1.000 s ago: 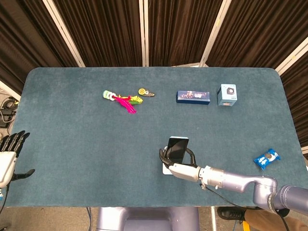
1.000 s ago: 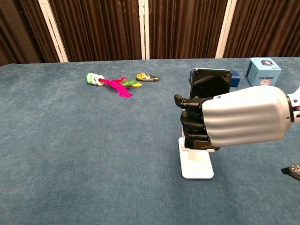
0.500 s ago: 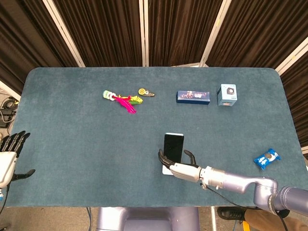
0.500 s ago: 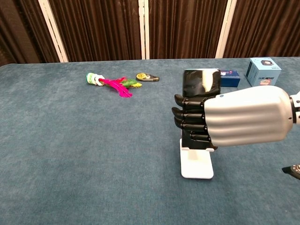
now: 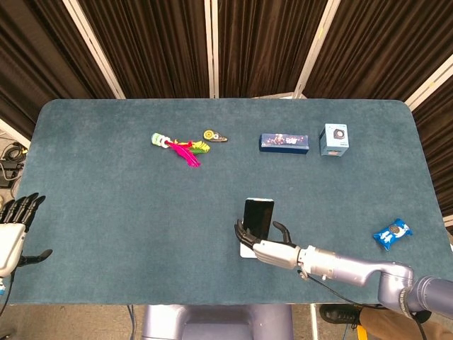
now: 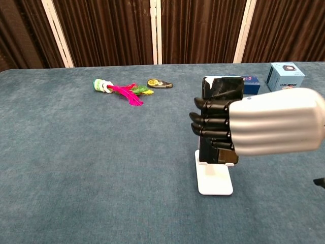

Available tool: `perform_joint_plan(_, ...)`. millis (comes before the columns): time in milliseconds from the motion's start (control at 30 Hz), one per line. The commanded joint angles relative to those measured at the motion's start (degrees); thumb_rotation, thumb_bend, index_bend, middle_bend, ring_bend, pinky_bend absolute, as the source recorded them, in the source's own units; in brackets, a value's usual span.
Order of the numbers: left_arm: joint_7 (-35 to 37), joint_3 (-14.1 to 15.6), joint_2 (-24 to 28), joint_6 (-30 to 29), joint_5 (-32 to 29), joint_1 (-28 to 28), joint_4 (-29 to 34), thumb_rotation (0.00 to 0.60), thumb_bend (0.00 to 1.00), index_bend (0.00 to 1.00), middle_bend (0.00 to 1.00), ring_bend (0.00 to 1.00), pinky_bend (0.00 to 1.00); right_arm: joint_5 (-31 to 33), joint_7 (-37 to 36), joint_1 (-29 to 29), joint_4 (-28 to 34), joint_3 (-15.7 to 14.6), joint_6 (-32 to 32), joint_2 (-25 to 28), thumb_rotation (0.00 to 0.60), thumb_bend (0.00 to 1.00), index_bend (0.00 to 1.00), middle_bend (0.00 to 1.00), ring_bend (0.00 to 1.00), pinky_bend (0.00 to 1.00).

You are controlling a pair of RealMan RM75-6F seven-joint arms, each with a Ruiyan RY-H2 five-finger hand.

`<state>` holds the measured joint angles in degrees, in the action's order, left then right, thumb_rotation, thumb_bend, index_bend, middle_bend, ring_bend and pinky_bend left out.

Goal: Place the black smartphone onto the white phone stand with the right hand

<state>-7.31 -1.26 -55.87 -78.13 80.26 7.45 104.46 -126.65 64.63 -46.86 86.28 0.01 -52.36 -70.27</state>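
The black smartphone stands upright in portrait on the white phone stand, with its lower edge at the stand's lip. My right hand is letting go of it from the right, dark fingers still across its face. In the head view the smartphone rises above the stand near the table's front edge, and the right hand sits just in front of and below it. My left hand hangs off the table's left front corner, fingers spread and holding nothing.
A pink and green feathered toy and a small yellow-black item lie at the back left. A dark blue box and a light blue box stand at the back right. A blue snack packet lies at the right.
The smartphone went from tilted to upright and settled lower against the stand. My right hand shifted slightly right while opening to release it. The left hand has not moved.
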Motion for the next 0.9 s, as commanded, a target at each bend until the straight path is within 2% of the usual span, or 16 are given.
perform_joint_plan(33,0.13,0.00,0.05,-0.08,0.02,-0.04,-0.02,0.600,0.00,0.00,0.00,0.00,0.00,-1.19,-3.23,1.26,-0.49,-0.56,-5.79,1.60,0.600,0.45,0.28,0.25,0.18,0.26)
perform_joint_plan(167,0.55,-0.02,0.21,-0.21,0.11,-0.11,-0.03,0.600,0.00,0.00,0.00,0.00,0.00,-2.50,-10.54,3.49,-4.08,-1.34,-16.94,3.54,0.600,0.45,0.26,0.23,0.18,0.26)
perform_joint_plan(267,0.77,0.06,0.32,-0.42,0.46,-0.20,0.09,0.600,0.00,0.00,0.00,0.00,0.00,-1.06,-16.57,6.06,-7.89,-1.11,-25.12,4.16,0.600,0.44,0.23,0.21,0.18,0.25)
perform_joint_plan(333,0.84,0.12,0.37,-0.59,0.72,-0.27,0.18,0.600,0.00,0.00,0.00,0.00,0.00,1.45,-20.57,7.97,-9.52,-0.78,-28.90,4.26,0.600,0.43,0.22,0.20,0.18,0.25)
perform_joint_plan(400,0.79,0.21,0.37,-0.79,1.04,-0.34,0.28,0.600,0.00,0.00,0.00,0.00,0.00,6.74,-26.93,11.06,-11.68,0.24,-33.57,4.00,0.600,0.43,0.21,0.18,0.15,0.25)
perform_joint_plan(533,0.85,0.36,0.27,-1.50,1.97,-0.57,0.33,0.600,0.00,0.00,0.00,0.00,0.00,16.20,-36.73,15.99,-13.26,2.23,-38.51,3.16,0.600,0.39,0.14,0.10,0.08,0.22)
perform_joint_plan(600,0.90,0.44,0.17,-2.32,2.72,-0.87,0.25,0.600,0.00,0.00,0.00,0.00,0.00,23.37,-43.26,19.79,-11.12,3.18,-40.14,2.52,0.600,0.36,0.11,0.06,0.05,0.18)
perform_joint_plan(667,0.91,0.51,0.01,-2.86,3.26,-1.06,0.06,0.600,0.00,0.00,0.00,0.00,0.00,26.85,-46.42,21.68,-8.95,3.52,-40.38,2.28,0.600,0.25,0.06,0.02,0.01,0.12)
perform_joint_plan(733,1.03,0.62,-0.13,-3.39,3.85,-1.27,-0.15,0.600,0.00,0.00,0.00,0.00,0.00,30.12,-48.87,23.44,-6.14,3.53,-39.86,2.50,0.600,0.07,0.01,0.00,0.00,0.03)
perform_joint_plan(767,1.12,0.66,-0.18,-3.59,4.09,-1.35,-0.23,0.600,0.00,0.00,0.00,0.00,0.00,31.43,-49.59,24.13,-4.85,3.55,-39.59,2.67,0.600,0.04,0.00,0.00,0.00,0.02)
perform_joint_plan(800,1.28,0.70,-0.22,-3.93,4.41,-1.48,-0.30,0.600,0.00,0.00,0.00,0.00,0.00,33.56,-50.82,25.23,-2.91,3.52,-39.24,2.78,0.600,0.00,0.00,0.00,0.00,0.00)
perform_joint_plan(900,1.90,0.86,-0.31,-4.86,5.41,-1.85,-0.65,0.600,0.00,0.00,0.00,0.00,0.00,38.32,-52.67,28.16,3.65,2.78,-38.01,4.13,0.600,0.00,0.00,0.00,0.00,0.00)
